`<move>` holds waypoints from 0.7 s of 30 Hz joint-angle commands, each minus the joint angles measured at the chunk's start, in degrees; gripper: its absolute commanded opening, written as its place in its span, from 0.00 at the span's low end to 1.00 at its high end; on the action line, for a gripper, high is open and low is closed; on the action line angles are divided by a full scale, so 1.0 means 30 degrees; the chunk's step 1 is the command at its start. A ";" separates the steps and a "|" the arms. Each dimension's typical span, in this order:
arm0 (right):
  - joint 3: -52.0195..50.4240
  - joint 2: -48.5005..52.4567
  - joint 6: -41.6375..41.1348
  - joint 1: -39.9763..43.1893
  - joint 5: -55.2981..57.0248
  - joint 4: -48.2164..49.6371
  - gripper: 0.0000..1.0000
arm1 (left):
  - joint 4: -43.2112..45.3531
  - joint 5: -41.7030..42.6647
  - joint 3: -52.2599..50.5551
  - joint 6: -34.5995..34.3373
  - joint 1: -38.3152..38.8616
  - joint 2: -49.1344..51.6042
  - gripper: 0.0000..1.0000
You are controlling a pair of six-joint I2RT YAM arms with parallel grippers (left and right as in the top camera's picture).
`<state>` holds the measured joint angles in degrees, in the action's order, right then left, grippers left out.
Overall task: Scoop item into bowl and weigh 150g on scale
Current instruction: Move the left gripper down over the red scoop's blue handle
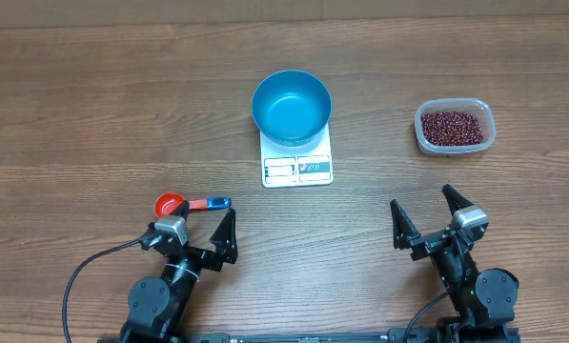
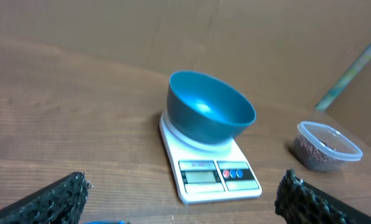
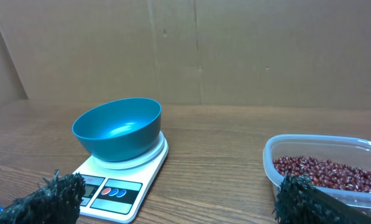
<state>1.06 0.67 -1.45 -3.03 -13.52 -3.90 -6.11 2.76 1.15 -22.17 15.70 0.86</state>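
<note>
The beans [image 1: 451, 127] lie as a shallow, pebbly layer of tiny oval, dark red-brown grains, some flecked paler, inside a clear plastic tub [image 1: 420, 133]. The tub is a rounded rectangle with thin, glossy walls and a rolled lip, and it stands on the worktop [image 1: 74, 95] at about 3 o'clock from the bowl [image 1: 291, 107], well apart from it.

The bowl is round, deep and bright blue, with a smooth surface that catches a soft sheen on its inner curve. It sits on the far half of the scale [image 1: 297, 169] and overhangs the scale's sides. The scale is a flat white rectangle with rounded corners. Its near edge, at 6 o'clock from the bowl, shows a grey display window and a small panel of coloured dots.

At about 8 o'clock from the scale lies a small scoop [image 1: 172, 203] with a round red cup and a short handle ending in blue, flat on the wood, just beside the left end effector [image 1: 193, 224].

The worktop is brown wood-grain laminate with long horizontal streaks.

Both end effectors are in the air near the 6 o'clock edge. The left one is spread wide and grasps nothing. The right end effector [image 1: 421, 197] is likewise released, with its jaws splayed in a V. Its fingers [image 3: 54, 198] look black, coarse and knobbly.
</note>
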 commanded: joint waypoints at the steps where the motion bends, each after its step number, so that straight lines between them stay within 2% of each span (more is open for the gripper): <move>1: -0.0204 -0.0168 0.0073 0.0073 0.0131 0.0109 1.00 | -0.2368 0.0153 0.1508 -0.0838 -0.0109 0.0102 1.00; 7: -0.0204 -0.0168 0.0073 0.0073 0.0131 0.0109 1.00 | -0.6339 -0.1829 0.6025 -0.0831 -0.0109 0.2732 1.00; 15: -0.0204 -0.0168 0.0073 0.0073 0.0131 0.0109 1.00 | -1.1540 -0.4619 1.3223 -0.1734 -0.0109 1.1256 1.00; 17: -0.0204 -0.0168 0.0073 0.0073 0.0131 0.0109 1.00 | -1.2371 -0.4044 1.4812 -0.1763 -0.0102 1.3602 1.00; 21: -0.0204 -0.0168 0.0073 0.0073 0.0131 0.0109 1.00 | -1.1562 -0.1188 1.6524 -0.1770 -0.0109 1.7129 1.00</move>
<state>1.06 0.67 -1.43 -3.03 -13.50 -3.92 -42.19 -6.24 47.07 -26.28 15.68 46.61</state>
